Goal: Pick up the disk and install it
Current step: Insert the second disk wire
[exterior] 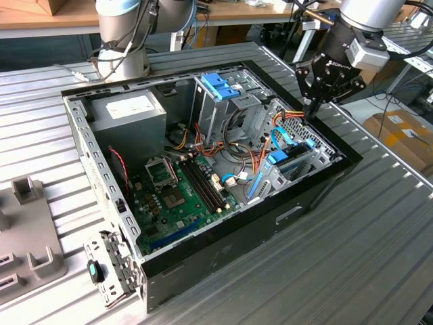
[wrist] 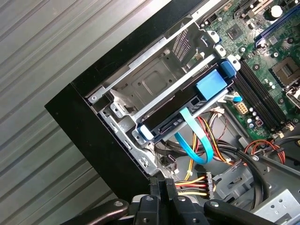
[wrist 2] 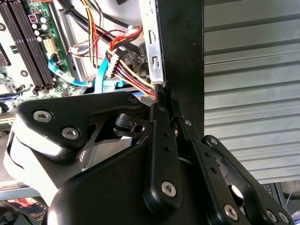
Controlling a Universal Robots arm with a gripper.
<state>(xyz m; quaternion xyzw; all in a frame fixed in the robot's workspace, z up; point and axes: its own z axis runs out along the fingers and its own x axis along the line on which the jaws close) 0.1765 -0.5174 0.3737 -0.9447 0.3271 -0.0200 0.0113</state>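
Note:
The disk (wrist: 174, 117) lies in the metal drive bay at the case's corner, its dark edge and light blue side rails showing; in the exterior view the disk (exterior: 292, 160) sits low in the case at that view's right. My gripper (exterior: 312, 112) hangs apart from it, over the case wall by a bundle of coloured power cables (wrist: 194, 180). In both wrist views the gripper (wrist 2: 163, 92) (wrist: 161, 183) is shut, its black fingers pressed together with nothing between them.
The open black computer case (exterior: 203, 254) lies on a ribbed metal table (exterior: 352, 264). Inside are a green motherboard (exterior: 179, 196), a grey power supply (exterior: 128, 112), an upright metal cage with a blue latch (exterior: 220, 84) and blue data cables (wrist: 197, 145). A grey fixture (exterior: 27, 230) sits at the exterior view's left.

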